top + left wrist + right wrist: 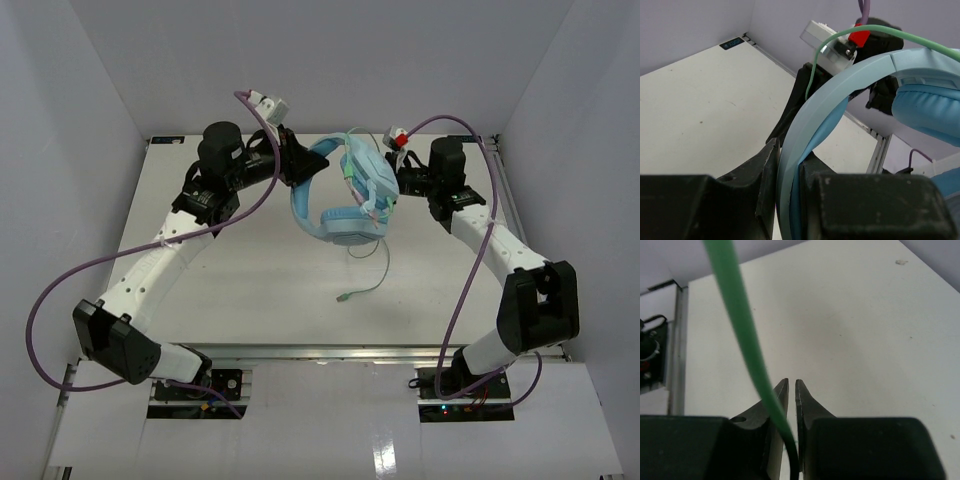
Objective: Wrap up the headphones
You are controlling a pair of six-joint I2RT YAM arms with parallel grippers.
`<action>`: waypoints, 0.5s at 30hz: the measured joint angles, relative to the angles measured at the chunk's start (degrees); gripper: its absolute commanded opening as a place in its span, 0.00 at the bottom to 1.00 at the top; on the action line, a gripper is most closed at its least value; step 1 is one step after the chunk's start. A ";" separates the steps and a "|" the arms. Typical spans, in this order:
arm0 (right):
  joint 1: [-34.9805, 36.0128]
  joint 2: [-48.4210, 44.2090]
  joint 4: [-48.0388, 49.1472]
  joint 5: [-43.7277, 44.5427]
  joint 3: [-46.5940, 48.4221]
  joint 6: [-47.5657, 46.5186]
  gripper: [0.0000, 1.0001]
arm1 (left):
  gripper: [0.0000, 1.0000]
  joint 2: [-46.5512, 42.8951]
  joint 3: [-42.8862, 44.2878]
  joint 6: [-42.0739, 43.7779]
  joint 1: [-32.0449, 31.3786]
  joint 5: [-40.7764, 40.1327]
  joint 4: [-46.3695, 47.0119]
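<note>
I have the light blue padded over-ear headphones (345, 195) up over the far middle of the white flat bench (250, 290). Left of them, the left gripper (300, 165) has its jaws on their headband (810, 125). Right of them, the right gripper (396, 180) has their thin pale-green cable (384, 262) between its jaws. The cable's plug (343, 297) lies on the bench, nearer than the headphones.

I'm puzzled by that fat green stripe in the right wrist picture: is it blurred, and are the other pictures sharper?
Right wrist: yes, the cable sits close to the lens, so it looks thick and soft-edged, while the table behind is sharper. Left wrist: the headband is slightly soft. Top view: evenly lit, faint shadows, crisp.
</note>
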 measured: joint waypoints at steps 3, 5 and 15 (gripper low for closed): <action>0.00 0.95 7.85 -3.29 -2.58 7.05 0.18 | 0.00 0.57 3.70 -1.70 0.00 -3.22 -1.01; 0.00 1.61 13.69 -5.37 -4.43 12.41 0.18 | 0.00 1.24 5.85 -2.76 0.00 -5.79 -1.35; 0.61 10.55 51.78 -11.63 -8.91 47.74 0.19 | 0.00 4.86 9.03 -6.32 -0.04 -19.22 -1.68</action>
